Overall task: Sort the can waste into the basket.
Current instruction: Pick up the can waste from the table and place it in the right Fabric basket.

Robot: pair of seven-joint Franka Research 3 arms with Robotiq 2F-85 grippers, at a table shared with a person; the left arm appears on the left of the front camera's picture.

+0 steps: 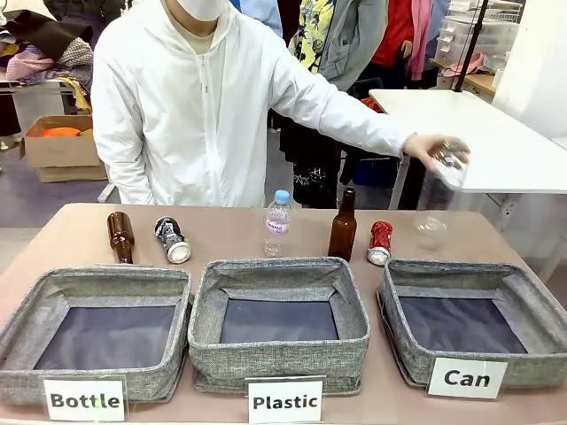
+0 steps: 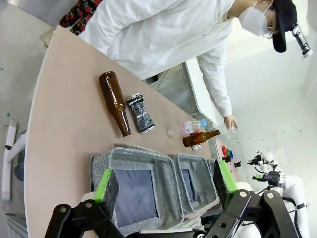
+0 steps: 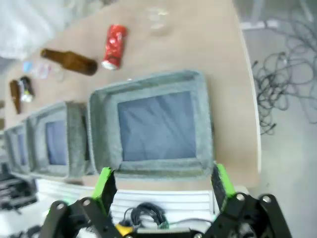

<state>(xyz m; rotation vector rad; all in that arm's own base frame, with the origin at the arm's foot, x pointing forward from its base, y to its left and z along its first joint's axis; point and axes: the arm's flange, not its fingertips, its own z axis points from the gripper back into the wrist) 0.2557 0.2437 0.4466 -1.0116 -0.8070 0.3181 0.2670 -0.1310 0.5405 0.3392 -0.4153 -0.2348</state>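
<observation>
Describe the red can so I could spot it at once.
On the tan table, find the grey basket carded "Can" at the right end. Just behind its left corner lies the red can, beside an upright brown bottle. The dark can lies far left.

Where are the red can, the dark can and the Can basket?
red can point(image 1: 380, 241), front view, crushed side.
dark can point(image 1: 170, 237), front view, middle.
Can basket point(image 1: 461, 273), front view, far rim.
</observation>
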